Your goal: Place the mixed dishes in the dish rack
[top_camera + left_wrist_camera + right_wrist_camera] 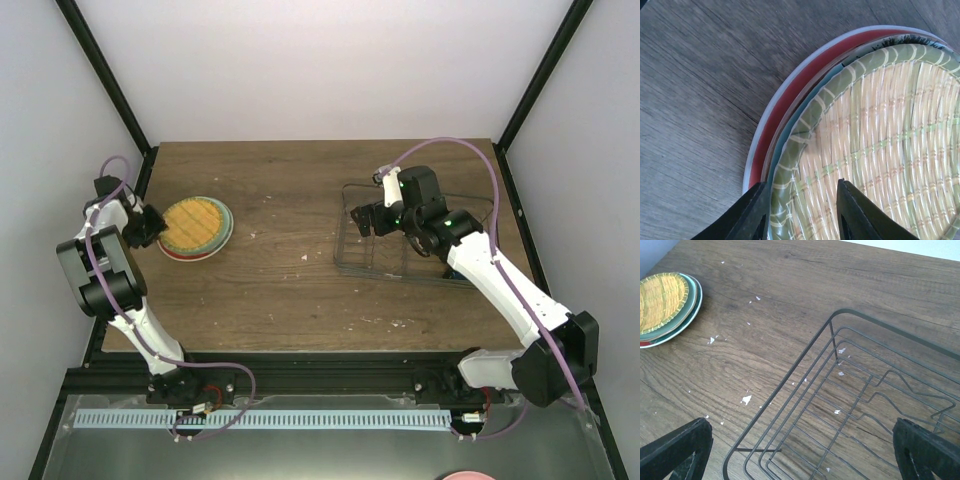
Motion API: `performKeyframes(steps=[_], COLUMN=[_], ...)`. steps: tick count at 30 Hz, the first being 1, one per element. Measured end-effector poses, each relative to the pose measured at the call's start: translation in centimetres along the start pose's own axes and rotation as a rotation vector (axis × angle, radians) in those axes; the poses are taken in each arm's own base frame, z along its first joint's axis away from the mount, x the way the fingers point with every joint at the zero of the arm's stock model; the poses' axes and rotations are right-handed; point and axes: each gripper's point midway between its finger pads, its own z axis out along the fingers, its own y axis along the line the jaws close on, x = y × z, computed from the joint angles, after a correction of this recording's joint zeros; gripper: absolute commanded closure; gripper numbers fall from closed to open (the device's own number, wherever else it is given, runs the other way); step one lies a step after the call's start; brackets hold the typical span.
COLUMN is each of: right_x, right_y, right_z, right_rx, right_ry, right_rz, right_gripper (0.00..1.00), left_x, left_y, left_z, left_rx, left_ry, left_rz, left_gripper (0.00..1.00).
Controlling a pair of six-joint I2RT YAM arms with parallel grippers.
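Observation:
The mixed dishes in view are three stacked plates at the table's left: a yellow-orange woven-pattern plate point(192, 225) point(890, 140) on top, a mint green one point(227, 228) point(805, 112) under it, and a red-rimmed one point(185, 257) point(790, 95) at the bottom. My left gripper point(158, 228) point(801, 192) is partly open and closing at the stack's left edge, one finger outside the top plate's rim and the other over its inner face. My right gripper point(362, 222) point(800, 429) hangs wide open above the left end of the dark wire dish rack point(395, 270) point(840, 315). The part of the rack that shows holds nothing.
The rack stands at the right of the wooden table point(290, 290), partly under the right arm. Small white flecks point(746, 399) lie on the wood between rack and plates. Black frame posts rise at the table's back corners.

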Motion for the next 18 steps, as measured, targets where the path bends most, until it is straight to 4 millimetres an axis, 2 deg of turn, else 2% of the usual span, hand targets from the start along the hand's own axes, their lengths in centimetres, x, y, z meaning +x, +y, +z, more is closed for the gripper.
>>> performKeyframes(steps=[11, 18], right_x=[0.3, 1.0], right_y=[-0.1, -0.2], right_z=[0.0, 0.1], right_rx=[0.008, 0.01], right_ry=[0.012, 0.029], right_rz=[0.018, 0.03], right_gripper=[0.0, 0.0], left_x=[0.5, 1.2], left_y=[0.6, 0.7], left_z=[0.8, 1.6], left_rx=[0.019, 0.043], left_ry=[0.007, 0.02], left_rz=[-0.014, -0.018], left_gripper=[0.65, 0.72])
